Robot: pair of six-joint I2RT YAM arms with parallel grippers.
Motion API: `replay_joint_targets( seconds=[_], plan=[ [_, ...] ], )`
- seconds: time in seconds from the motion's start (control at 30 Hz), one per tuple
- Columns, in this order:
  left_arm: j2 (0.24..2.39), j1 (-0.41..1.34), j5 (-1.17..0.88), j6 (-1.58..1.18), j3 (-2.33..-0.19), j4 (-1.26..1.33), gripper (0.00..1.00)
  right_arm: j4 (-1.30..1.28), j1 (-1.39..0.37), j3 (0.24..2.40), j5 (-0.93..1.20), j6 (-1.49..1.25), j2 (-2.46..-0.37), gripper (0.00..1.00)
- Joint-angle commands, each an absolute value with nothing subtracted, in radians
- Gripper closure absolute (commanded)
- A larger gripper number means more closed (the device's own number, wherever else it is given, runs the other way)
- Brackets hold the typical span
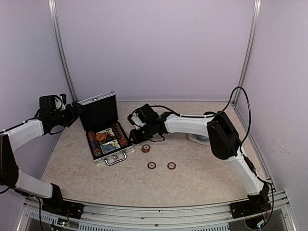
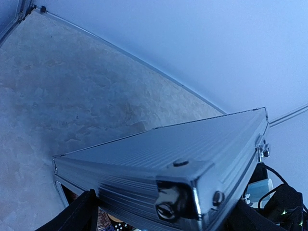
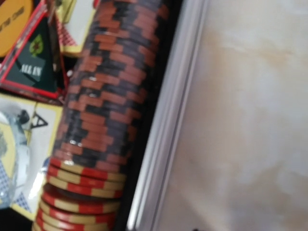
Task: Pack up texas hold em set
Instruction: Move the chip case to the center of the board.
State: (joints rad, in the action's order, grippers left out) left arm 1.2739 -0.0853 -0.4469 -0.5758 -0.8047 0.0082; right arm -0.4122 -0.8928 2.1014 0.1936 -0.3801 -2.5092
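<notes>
Inspecting the worktop [image 1: 192, 187]: the silver ribbed briefcase [image 1: 107, 137] sits left of centre. It is open, with its lid [image 1: 98, 113] upright at the far side and its handle towards the arm bases.

Contents: a row of chips [image 3: 103, 91] lies on edge along the right wall of the tray. Most are red and black, with red-and-white ones at the near end. Beside that row lies the black triangular marker [image 3: 33, 62], and card boxes [image 1: 108, 139] fill the middle of the tray. A second row of chips [image 1: 95, 144] runs along the left wall.

Outside the case: a small stack of chips rests just beside the front right corner. Two further chips [image 1: 151, 165] lie nearer the bases, apart from each other.

Left pincer [image 1: 76, 111]: level with the lid's upper left corner. Its wrist view shows the fingers [image 2: 79, 214] spread wide either side of the ribbed outer face. Contact with the lid cannot be confirmed.

Right pincer [image 1: 135, 134]: low over the right edge of the tray, just beside the chip row. Its fingers are not visible, so wide or narrow cannot be told, nor whether it holds anything.

A round saucer [image 1: 198, 139] shows partly behind the right forearm.
</notes>
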Motion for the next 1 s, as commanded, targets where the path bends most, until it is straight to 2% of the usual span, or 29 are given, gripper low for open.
replay_joint_targets(
  seconds=[0.0,0.53,0.8,0.97],
  plan=[
    [1.319,-0.044,-0.458,-0.571,-0.834,-0.020,0.16,-0.497,-0.839,2.005,0.080,-0.366,-2.488,0.67],
    [1.451,-0.029,-0.431,-0.574,-0.952,-0.008,0.16,-0.436,-0.841,1.866,0.126,-0.363,-2.385,0.70],
    [1.470,-0.041,-0.403,-0.557,-1.000,-0.016,0.13,-0.413,-0.872,1.879,0.182,-0.345,-2.387,0.70],
    [1.459,-0.052,-0.383,-0.543,-1.001,-0.029,0.11,-0.412,-0.877,1.890,0.172,-0.335,-2.373,0.66]
  ],
)
